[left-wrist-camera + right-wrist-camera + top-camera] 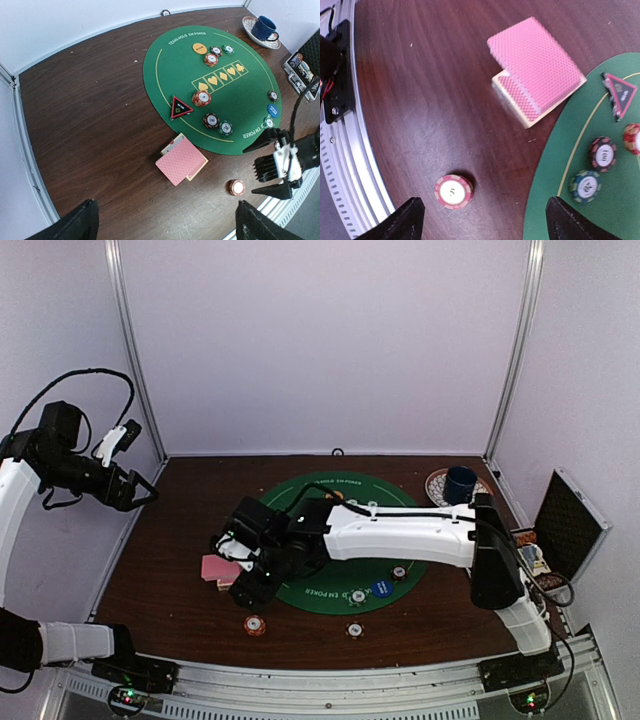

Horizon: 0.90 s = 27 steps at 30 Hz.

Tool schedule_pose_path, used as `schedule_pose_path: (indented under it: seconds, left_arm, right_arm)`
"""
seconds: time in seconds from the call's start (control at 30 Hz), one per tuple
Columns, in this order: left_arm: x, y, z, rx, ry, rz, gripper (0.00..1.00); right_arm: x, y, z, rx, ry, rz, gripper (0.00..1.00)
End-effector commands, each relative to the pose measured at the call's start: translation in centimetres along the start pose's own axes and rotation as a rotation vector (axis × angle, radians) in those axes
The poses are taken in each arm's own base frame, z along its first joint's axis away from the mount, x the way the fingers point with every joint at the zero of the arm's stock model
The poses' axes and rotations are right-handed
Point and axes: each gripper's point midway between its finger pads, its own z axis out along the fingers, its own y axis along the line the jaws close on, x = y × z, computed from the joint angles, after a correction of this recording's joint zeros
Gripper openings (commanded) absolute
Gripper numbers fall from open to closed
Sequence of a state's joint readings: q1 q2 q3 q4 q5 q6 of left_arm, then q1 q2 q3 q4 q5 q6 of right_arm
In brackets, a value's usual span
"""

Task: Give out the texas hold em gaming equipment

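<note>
1. Below the right gripper [482,202] lies bare wood. Its jaws stand wide apart with nothing between them.
2. Just ahead of its fingertips: a short stack of red chips on the table [420,100], closer to one finger than the other, untouched.
3. Farther ahead: cards [535,75], pink backs up, the stack slightly skewed, on the wood just off the mat [620,220] edge.
4. Ahead and off to one side, on the mat: triangle marker [620,93], a black-red chip [603,154], and a green chip [585,186] just beside it. All are clear of the gripper.
5. Left gripper [166,205] is held up over the table's left edge, jaws spread fully, empty. The cards lie below and ahead of it, the mat beyond them.
6. Well away from both grippers: orange button [199,48] on the mat's far side, with chips near it. Blue button [273,110] sits beyond the right gripper, on the mat.
7. Farthest off: mug [263,27] on a plate [248,23] in the far right corner; case [570,515] at the table's right edge.
</note>
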<state>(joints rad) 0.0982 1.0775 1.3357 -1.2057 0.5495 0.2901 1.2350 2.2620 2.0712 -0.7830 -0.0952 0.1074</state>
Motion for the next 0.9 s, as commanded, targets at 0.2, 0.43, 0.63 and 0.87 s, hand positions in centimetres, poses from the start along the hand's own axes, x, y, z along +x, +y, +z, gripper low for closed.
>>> schedule_pose_path:
  seconds: [0.2, 0.43, 0.63, 0.87]
  left_arm:
    - [-0.7, -0.2, -0.7, -0.006, -0.028, 0.021, 0.98]
    - [-0.8, -0.2, -0.8, -0.008, -0.029, 0.024, 0.98]
    - [-1.0, -0.3, -1.0, -0.008, -0.033, 0.025, 0.98]
    - [-1.1, -0.4, -1.1, -0.008, -0.037, 0.027, 0.98]
  right_arm:
    - [4.3, 3.1, 5.3, -0.099, 0.165, -0.074, 0.91]
    - [5.8, 3.5, 6.8, -0.111, 0.208, -0.089, 0.9]
    - [6.3, 3.9, 7.4, -0.117, 0.227, -0.104, 0.82]
    - [7.3, 4.2, 7.9, -0.108, 0.262, -0.132, 0.74]
